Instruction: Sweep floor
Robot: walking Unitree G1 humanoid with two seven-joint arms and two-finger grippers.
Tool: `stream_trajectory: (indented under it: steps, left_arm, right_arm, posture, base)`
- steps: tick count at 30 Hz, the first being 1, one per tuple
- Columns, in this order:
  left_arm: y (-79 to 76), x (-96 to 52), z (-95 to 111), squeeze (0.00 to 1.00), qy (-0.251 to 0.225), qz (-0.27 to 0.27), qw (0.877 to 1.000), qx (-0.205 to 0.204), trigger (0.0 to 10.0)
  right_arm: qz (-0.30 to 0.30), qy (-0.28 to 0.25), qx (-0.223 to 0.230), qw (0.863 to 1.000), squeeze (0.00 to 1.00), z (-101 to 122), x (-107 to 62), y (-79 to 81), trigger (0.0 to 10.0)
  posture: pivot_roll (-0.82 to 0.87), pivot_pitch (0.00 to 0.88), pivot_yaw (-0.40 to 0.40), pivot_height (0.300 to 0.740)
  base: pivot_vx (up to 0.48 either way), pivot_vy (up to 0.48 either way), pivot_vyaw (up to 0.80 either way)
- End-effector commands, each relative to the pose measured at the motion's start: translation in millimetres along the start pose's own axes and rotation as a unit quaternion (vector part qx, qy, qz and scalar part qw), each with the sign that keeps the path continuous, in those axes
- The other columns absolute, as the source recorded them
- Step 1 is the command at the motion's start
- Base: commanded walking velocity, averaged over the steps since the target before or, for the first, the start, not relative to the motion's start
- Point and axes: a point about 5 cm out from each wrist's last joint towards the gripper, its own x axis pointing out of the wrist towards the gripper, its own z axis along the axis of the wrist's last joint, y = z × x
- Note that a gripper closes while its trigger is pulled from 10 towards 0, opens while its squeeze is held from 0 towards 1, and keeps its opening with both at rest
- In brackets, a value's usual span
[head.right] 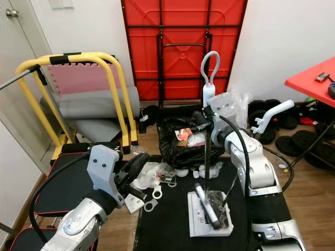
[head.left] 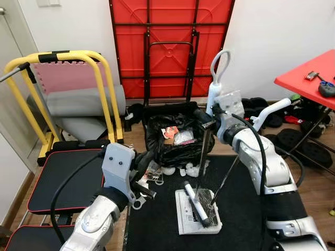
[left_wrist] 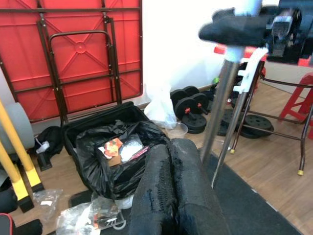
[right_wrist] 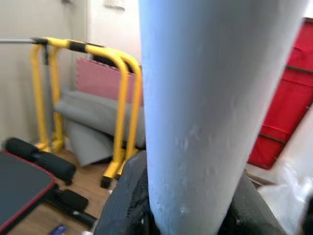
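Two silver robot arms reach fwd from the bottom of the head views. Left gripper (head.right: 137, 163), low on the robot's left, has its two black fingers (left_wrist: 168, 196) pressed together w/ nothing between them, hovering over crumpled clear plastic wrappers (head.right: 149, 178) on the wood floor, just beside the edge of a black floor mat (head.left: 172, 230).

Right gripper (head.left: 205, 119) is raised and clamped on the white plastic grip (right_wrist: 205, 107) of a broom handle (head.left: 215, 78), which ends in a white hanging loop up top. Below the grip a thin metal pole (head.right: 207, 157) runs down, roughly upright, to a white dustpan (head.left: 196, 212) sitting on the mat, w/ a black-bristled brush head and dark debris in it. A 2nd white handle (head.right: 271, 116) slants off to the right, near the right arm.

Behind the dustpan, at the mat's far edge, stands an open black bin bag (head.left: 175, 138) holding paper and packaging scraps.

Background: a folded red table (head.left: 170, 47) w/ dark metal legs leans on the white wall. Yellow tubular frame (head.left: 63, 89) w/ pink and grey mats is at left. Black padded bench (head.left: 60, 175) w/ red trim is near left. Black weight plates (head.left: 298, 141) lie under a red tabletop (head.left: 311, 76) at right.
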Motion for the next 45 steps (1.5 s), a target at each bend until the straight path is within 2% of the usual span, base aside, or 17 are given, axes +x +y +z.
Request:
stream_trajectory:
  steps: [1,4,9,12,16,18,21,28,37,38,40,43,44,45]
  left_arm:
    - [0.8,-1.0,-2,0.00,0.009,0.006,1.000,-0.001,10.0]
    - [0.6,-1.1,-2,0.00,0.009,0.006,1.000,0.000,10.0]
    - [0.2,-1.4,-2,0.00,0.009,0.006,1.000,0.000,10.0]
    - [-0.3,-1.8,-1,0.00,0.009,0.004,1.000,0.000,10.0]
    - [-1.3,-2.4,-1,0.00,0.011,-0.002,1.000,-0.001,10.0]
    - [-1.6,-2.6,-1,0.00,0.011,-0.003,1.000,-0.001,10.0]
    - [-2.3,-3.2,0,0.00,0.011,-0.007,1.000,-0.002,10.0]
    - [-3.7,-4.7,1,0.00,0.012,-0.010,1.000,-0.002,10.0]
    - [-6.8,-7.6,4,0.00,0.013,-0.022,1.000,-0.011,10.0]
    - [-8.2,-8.3,5,0.00,0.012,-0.026,0.999,-0.015,10.0]
    - [-17.5,-15.0,9,0.00,0.013,-0.047,0.998,-0.025,10.0]
    - [-22.7,-19.4,12,0.00,0.015,-0.057,0.998,-0.031,10.0]
    - [-26.8,-23.9,14,0.00,0.017,-0.062,0.997,-0.038,10.0]
    - [-26.8,-23.9,14,0.00,0.017,-0.062,0.997,-0.038,10.0]
  right_arm:
    - [0.041,-0.074,-0.012,0.996,0.00,26,-0.3,10.6,10.0]
    - [0.062,-0.078,-0.024,0.995,0.00,28,0.1,14.9,10.0]
    - [0.062,-0.083,-0.030,0.994,0.00,29,0.9,15.4,10.0]
    - [0.052,-0.082,-0.037,0.995,0.00,29,2.1,13.6,10.0]
    - [0.032,-0.072,-0.069,0.994,0.00,27,3.6,7.1,10.0]
    - [0.036,-0.070,-0.066,0.995,0.00,26,3.8,7.2,10.0]
    - [0.059,-0.071,-0.034,0.995,0.00,28,4.2,9.6,10.0]
    - [0.056,-0.059,-0.074,0.994,0.00,26,6.5,9.9,10.0]
    - [0.112,-0.093,-0.151,0.978,0.00,36,10.6,23.7,10.0]
    - [0.122,-0.096,-0.165,0.974,0.00,37,11.9,26.4,10.0]
    - [0.156,-0.125,-0.187,0.962,0.00,45,21.4,36.9,10.0]
    - [0.170,-0.144,-0.175,0.959,0.00,51,27.3,41.5,10.0]
    - [0.199,-0.153,-0.127,0.960,0.00,54,28.6,44.8,10.0]
    - [0.199,-0.153,-0.127,0.960,0.00,54,28.6,44.8,10.0]
  posture:
    - [-0.08,0.017,-0.068,0.740]
    - [-0.07,0.018,-0.068,0.740]
    - [-0.07,0.021,-0.068,0.740]
    - [-0.07,0.025,-0.067,0.740]
    - [-0.07,0.033,-0.063,0.740]
    - [-0.07,0.036,-0.062,0.740]
    - [-0.07,0.040,-0.063,0.740]
    - [-0.07,0.052,-0.061,0.740]
    - [-0.07,0.086,-0.055,0.740]
    - [-0.07,0.086,-0.055,0.740]
    - [-0.05,0.143,-0.062,0.740]
    - [-0.05,0.148,-0.062,0.740]
    - [-0.04,0.176,-0.066,0.740]
    - [-0.04,0.176,-0.066,0.740]
  base:
    - [0.247,0.000,0.00]
    - [0.259,0.000,0.76]
    - [0.272,0.000,0.74]
    - [0.292,0.000,0.00]
    - [0.300,0.000,0.00]
    - [0.304,0.000,0.00]
    - [0.303,0.000,0.00]
    - [0.300,0.000,0.00]
    - [0.232,0.000,0.00]
    - [0.000,0.000,0.00]
    - [0.000,0.000,0.00]
    - [0.000,0.000,0.00]
    - [0.000,0.000,0.00]
    - [0.000,0.000,0.00]
